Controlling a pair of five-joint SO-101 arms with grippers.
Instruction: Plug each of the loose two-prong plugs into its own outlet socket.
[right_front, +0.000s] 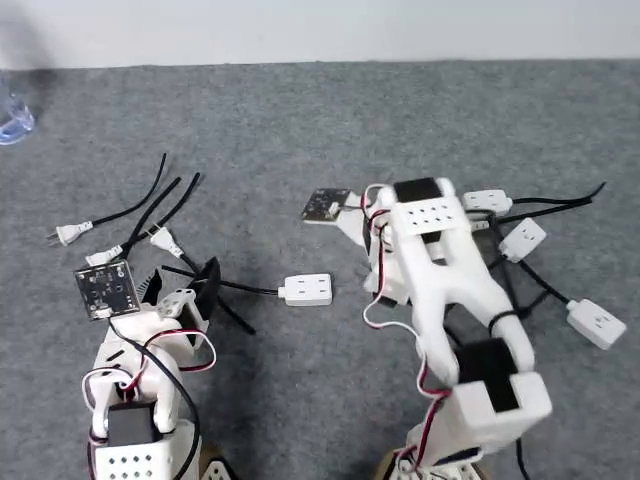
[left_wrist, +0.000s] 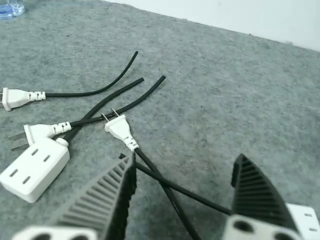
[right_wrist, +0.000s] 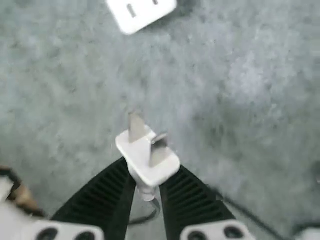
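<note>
Grey felt mat (right_front: 300, 120), white wall (right_front: 320, 30) behind. Left gripper (left_wrist: 186, 167) spread wide above black cord (left_wrist: 165, 183). Right gripper (right_wrist: 150, 174) pinching white plug (right_wrist: 147, 155), prongs outward; outlet socket (right_wrist: 141, 11) beyond.

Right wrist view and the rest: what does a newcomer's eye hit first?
The white plug clamped in the right arm's jaws, prongs pointing toward a white outlet socket on the grey mat. Next, the left arm's jaws stand open over a black cord, with three loose plugs and their cords fanned out beyond.
</note>
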